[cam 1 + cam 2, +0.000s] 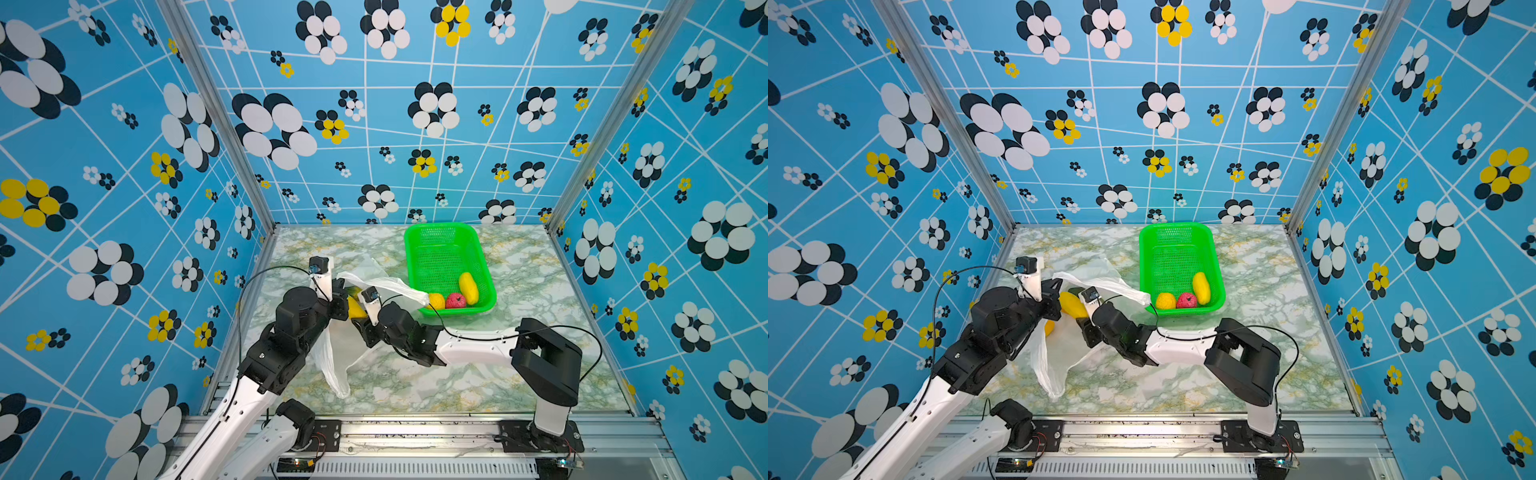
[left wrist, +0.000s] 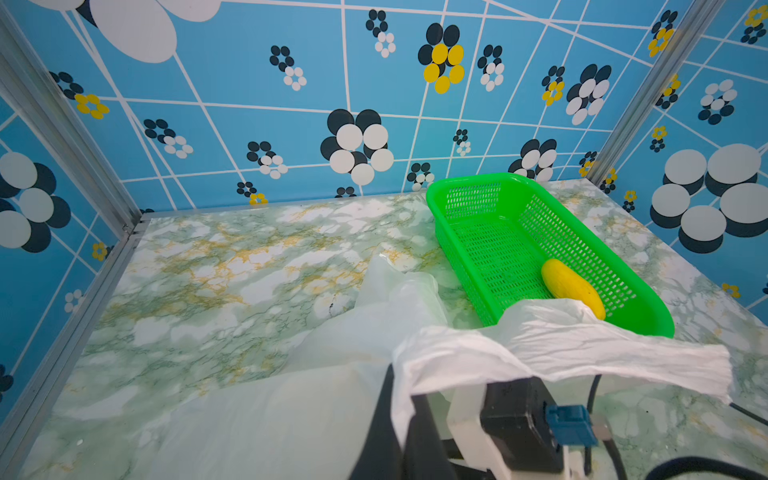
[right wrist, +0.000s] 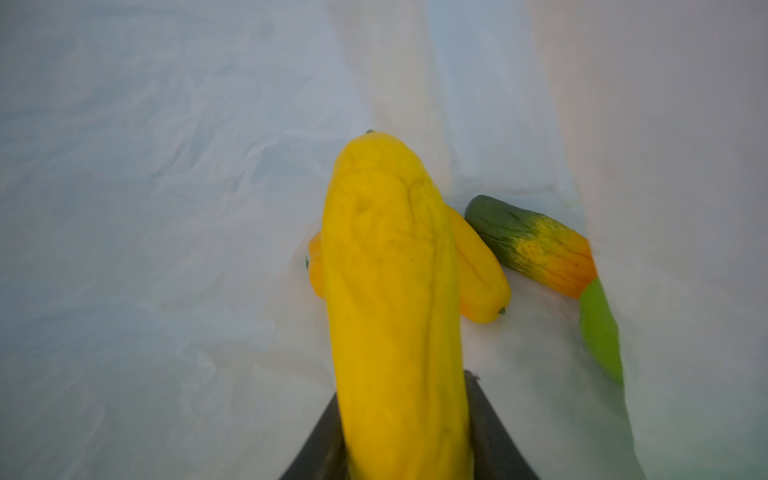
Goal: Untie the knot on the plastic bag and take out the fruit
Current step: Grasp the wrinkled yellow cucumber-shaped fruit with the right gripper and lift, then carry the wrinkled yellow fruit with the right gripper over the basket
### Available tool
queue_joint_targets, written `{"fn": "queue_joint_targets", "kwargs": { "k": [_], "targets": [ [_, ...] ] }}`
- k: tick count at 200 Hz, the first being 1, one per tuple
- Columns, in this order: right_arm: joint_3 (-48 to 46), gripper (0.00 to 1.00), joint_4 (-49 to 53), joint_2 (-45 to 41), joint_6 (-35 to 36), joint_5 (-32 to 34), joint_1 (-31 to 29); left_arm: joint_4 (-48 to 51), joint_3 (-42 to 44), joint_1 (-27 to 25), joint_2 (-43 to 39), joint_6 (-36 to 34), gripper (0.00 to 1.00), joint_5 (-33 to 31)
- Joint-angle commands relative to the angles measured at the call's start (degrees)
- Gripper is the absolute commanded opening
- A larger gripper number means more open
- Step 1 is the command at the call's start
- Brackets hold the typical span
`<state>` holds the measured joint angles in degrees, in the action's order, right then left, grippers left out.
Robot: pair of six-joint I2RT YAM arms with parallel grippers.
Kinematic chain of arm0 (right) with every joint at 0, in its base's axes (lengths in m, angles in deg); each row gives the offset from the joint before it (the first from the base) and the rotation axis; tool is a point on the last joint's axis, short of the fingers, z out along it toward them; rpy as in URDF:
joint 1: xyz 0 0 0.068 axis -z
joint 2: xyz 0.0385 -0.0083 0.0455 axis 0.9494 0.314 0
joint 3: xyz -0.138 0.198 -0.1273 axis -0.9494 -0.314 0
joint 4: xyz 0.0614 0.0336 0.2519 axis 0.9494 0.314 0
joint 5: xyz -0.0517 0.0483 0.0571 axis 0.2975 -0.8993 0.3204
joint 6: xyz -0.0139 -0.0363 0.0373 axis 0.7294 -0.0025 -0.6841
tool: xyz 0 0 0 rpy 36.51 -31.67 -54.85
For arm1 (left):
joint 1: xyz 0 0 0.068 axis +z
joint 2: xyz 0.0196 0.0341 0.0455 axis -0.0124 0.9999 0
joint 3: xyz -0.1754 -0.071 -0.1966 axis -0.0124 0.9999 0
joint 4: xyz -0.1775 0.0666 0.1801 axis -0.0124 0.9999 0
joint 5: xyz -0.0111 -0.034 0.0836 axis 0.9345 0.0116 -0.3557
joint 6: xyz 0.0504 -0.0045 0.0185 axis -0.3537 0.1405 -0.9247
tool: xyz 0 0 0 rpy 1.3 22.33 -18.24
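**What my own view hides from me**

The long yellow fruit [image 3: 395, 291] fills the gap of my right gripper [image 3: 401, 390]. Of my fingers [image 3: 490, 436] only two dark edges show, blurred and cut off at the frame's edge. Behind it, a second yellow fruit [image 3: 478, 270] is half covered. Film of the plastic bag [image 2: 582, 345] drapes over my left gripper [image 2: 399, 419] and hides its pads. In the left wrist view it also covers the near end of the green basket [image 2: 473, 199]. I cannot make out the knot anywhere.

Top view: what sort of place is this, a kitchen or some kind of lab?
Most likely a robot test cell, not a kitchen: two robot arms bolted to a metal rail, printed flower-pattern walls on aluminium posts, and toy-looking fruit in a green basket.
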<state>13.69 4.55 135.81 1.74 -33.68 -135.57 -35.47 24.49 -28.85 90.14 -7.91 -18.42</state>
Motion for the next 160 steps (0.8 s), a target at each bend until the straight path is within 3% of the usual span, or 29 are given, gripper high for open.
{"fn": "queue_joint_targets", "kwargs": {
  "k": [1,34,64,108,134,160],
  "targets": [
    [-3.24,0.37,-5.96,-2.44,2.60,-2.13,-0.57,-1.99,0.70,-0.18,-0.62,-0.97,0.01,-0.98],
    [-14.68,0.37,-18.63,-10.30,11.87,-1.55,-4.30,-1.49,0.62,-0.24,-0.80,-0.71,0.01,-1.25],
    [-25.63,0.37,-28.75,-19.68,15.27,-1.94,-4.78,-1.90,1.02,-0.16,-1.05,-0.71,0.01,-1.73],
    [-32.81,0.35,-26.04,-33.81,19.12,7.14,-4.79,-2.12,1.27,-0.21,-1.06,-0.62,0.01,-1.62],
    [-36.65,0.35,-28.75,-39.82,20.76,9.39,-4.25,-2.51,1.65,-0.18,-0.85,-0.62,0.01,-1.86],
    [-36.76,0.34,-24.69,-43.90,21.56,14.63,-3.13,-2.87,1.93,-0.16,-0.62,-0.62,0.01,-2.73]
  ]
}}
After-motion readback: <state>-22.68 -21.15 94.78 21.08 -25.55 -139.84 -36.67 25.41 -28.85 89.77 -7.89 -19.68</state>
